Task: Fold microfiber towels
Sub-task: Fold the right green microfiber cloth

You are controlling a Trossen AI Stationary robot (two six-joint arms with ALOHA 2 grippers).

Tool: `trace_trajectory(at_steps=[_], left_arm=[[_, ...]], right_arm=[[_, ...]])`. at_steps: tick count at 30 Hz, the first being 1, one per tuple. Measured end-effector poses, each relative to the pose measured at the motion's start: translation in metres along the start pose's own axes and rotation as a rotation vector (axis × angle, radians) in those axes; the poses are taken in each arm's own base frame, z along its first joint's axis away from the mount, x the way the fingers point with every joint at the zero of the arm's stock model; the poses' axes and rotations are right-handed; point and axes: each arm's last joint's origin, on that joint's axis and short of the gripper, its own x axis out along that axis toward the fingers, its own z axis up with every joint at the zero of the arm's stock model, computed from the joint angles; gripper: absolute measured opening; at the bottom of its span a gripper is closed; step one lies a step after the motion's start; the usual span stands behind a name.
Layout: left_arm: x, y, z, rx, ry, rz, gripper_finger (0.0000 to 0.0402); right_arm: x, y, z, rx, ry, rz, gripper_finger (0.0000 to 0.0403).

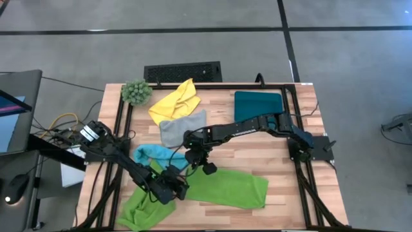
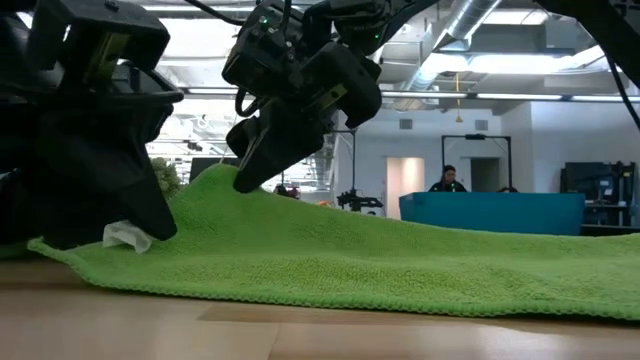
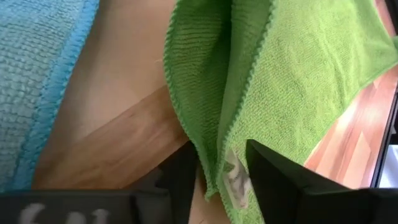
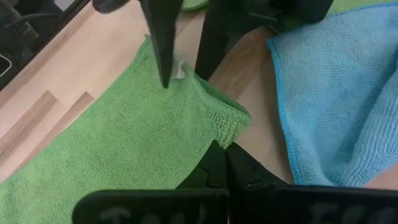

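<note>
- Desk (image 1: 283, 187): wooden top inside a black frame, with cloths spread over its near and middle parts.
- Green towel (image 1: 228, 187): lies at about 6 o'clock on the desk, long and partly flat, with one corner lifted into a fold where both arms meet. A second green towel (image 1: 138, 209) sits at 7 o'clock.
- Other towels: teal (image 1: 257, 103) at 1 o'clock, yellow (image 1: 175, 101) at 11, grey (image 1: 182, 127) near the centre, blue (image 1: 153, 154) at 9, just beside the lifted corner.
- Left gripper (image 3: 221, 177): at the green towel's 9 o'clock end, fingers (image 3: 273, 171) on either side of the doubled hem and white tag. They are closing around it, not yet pinching it.
- Right gripper (image 4: 222, 158): just beside the left one, fingers together on the neighbouring bunched corner of the same towel.
- Risk: the left hold may catch only a thin edge near the tag, so a pull could slip it free and drop the fold.
- Risk: the two grips sit very close, so the arms may collide or drag the blue towel along.
</note>
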Motion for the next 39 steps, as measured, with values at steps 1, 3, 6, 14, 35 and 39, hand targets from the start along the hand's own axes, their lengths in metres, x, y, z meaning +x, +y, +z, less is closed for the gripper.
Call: trace_trajectory(at_steps=[1, 3, 6, 14, 35, 39], left_arm=[[0.000, 0.000, 0.000, 0.001, 0.005, 0.000, 0.0109], [0.000, 0.000, 0.000, 0.003, 0.016, 0.000, 0.0073], [0.000, 0.000, -0.001, 0.010, 0.036, 0.000, 0.0017], [0.000, -0.011, -0.002, -0.018, 0.094, -0.024, 0.0003], [-0.017, -0.056, 0.004, -0.010, 0.167, 0.116, 0.0000], [-0.021, -0.066, 0.007, -0.008, 0.167, 0.120, 0.0000]], right_arm=[[0.000, 0.000, 0.000, 0.000, 0.000, 0.000, 0.0001], [0.000, 0.000, 0.000, 0.000, 0.000, 0.000, 0.0001], [0.000, 0.000, 0.000, 0.000, 0.000, 0.000, 0.0001], [0.000, 0.001, 0.000, -0.008, -0.001, 0.003, 0.0001], [-0.006, 0.003, 0.004, -0.015, -0.007, 0.001, 0.0001], [-0.014, 0.006, 0.009, -0.062, -0.014, -0.001, 0.0001]])
